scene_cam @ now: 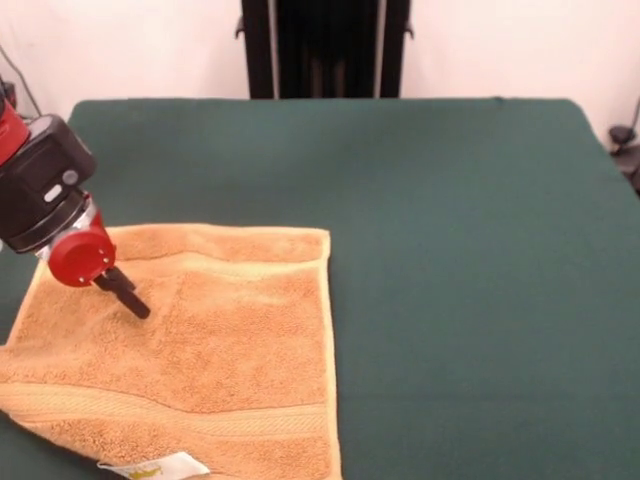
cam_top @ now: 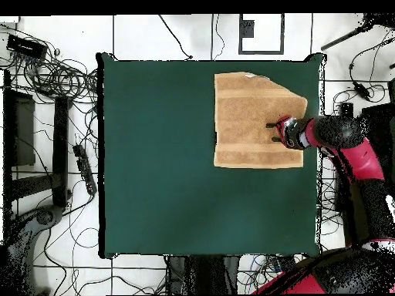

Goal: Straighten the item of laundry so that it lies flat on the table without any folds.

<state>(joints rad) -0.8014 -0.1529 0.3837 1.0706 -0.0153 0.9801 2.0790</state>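
Towel (scene_cam: 215, 350) (cam_top: 256, 119): near the table's (scene_cam: 470, 260) (cam_top: 162, 154) front-left corner in the front view — mostly spread, 1 corner folded under, a ridge near the far band.
Tag (scene_cam: 155, 467): white, at the near edge.
Gripper (scene_cam: 125, 293) (cam_top: 275, 132): over the towel — 2 fingers apart, clamping nothing.
Arm (cam_top: 351, 150): red and black, entering from the side.

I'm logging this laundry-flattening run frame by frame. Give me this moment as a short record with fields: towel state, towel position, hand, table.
towel state: the towel lies mostly flat; one corner looks cut off at an angle, probably tucked under, and a slight crease runs near the far band
towel position: close to one corner of the table, white tag at its front edge
hand: the hand is over the towel near its edge, fingers apart, holding nothing; contact with the cloth cannot be told
table: dark green, only the towel on it
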